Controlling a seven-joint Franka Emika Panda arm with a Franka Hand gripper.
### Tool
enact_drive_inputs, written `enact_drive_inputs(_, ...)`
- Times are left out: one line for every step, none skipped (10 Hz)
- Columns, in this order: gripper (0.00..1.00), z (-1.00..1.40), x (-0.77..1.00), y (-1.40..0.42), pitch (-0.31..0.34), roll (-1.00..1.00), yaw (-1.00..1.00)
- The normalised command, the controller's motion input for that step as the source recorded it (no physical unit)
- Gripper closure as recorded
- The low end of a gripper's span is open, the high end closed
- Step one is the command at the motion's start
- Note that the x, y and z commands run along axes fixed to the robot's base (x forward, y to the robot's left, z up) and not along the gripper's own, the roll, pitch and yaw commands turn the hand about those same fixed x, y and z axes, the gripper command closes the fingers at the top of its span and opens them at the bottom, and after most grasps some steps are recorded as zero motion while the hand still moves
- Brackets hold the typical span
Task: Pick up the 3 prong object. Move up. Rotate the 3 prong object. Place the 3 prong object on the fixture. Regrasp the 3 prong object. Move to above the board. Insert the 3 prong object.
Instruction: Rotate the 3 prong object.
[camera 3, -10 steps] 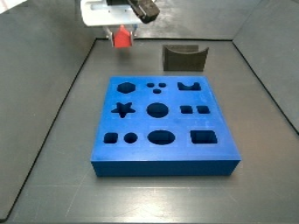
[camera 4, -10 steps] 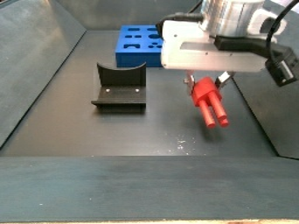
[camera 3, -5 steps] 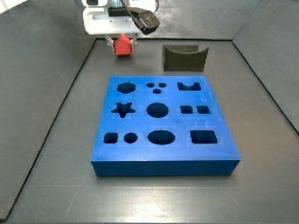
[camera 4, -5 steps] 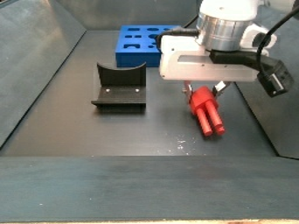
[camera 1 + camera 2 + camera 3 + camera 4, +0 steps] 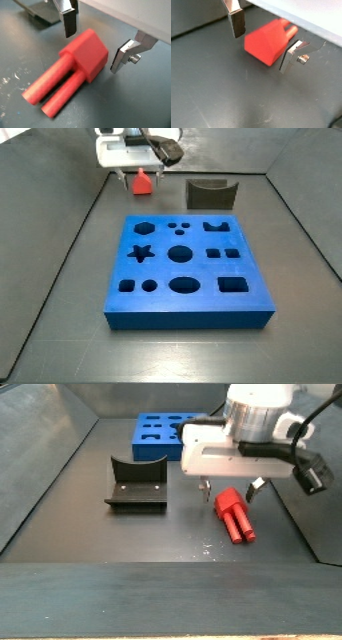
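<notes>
Lighting is pretty even and soft everywhere, coming from overhead, no hard shadows. Both wrist views are soft and blurry up close: the gripper (image 5: 93,45) with its flat silver plate fingers (image 5: 69,22) looks smeared at the edges, and the small bright red plastic 2 prong object (image 5: 70,70) has fuzzy outlines. The dark grey floor (image 5: 147,534) shows a faint pale sheen. Both side views are low-res but decently bright.

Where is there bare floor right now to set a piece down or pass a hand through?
Free: the dark floor in front of the fixture, and the strips either side of the board. Crowded: beside the fixture, where the open gripper straddles the red 2 prong object lying on the floor.
</notes>
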Motion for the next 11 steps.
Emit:
enact_drive_inputs(0.0,1.0,-0.01,0.01,0.082,0.01,-0.01)
enact_drive_inputs(0.0,1.0,-0.01,0.01,0.101,0.03,-0.01)
enact_drive_inputs(0.0,1.0,-0.01,0.01,0.117,0.05,-0.02)
enact_drive_inputs(0.0,1.0,-0.02,0.01,0.119,0.07,-0.02)
enact_drive_inputs(0.0,1.0,-0.02,0.02,0.126,0.09,-0.02)
enact_drive_inputs(0.0,0.99,-0.02,0.01,0.132,0.1,-0.01)
enact_drive_inputs(0.0,0.86,-0.02,0.0,0.137,0.12,0.0)
enact_drive_inputs(0.0,0.0,0.0,0.0,0.0,0.0,1.0)
enact_drive_inputs(0.0,-0.13,-0.01,-0.01,0.001,0.0,1.0)
enact_drive_inputs(0.0,-0.23,-0.02,-0.01,0.003,0.0,1.0)
enact_drive_inputs(0.0,-0.24,0.02,0.0,0.003,0.0,1.0)
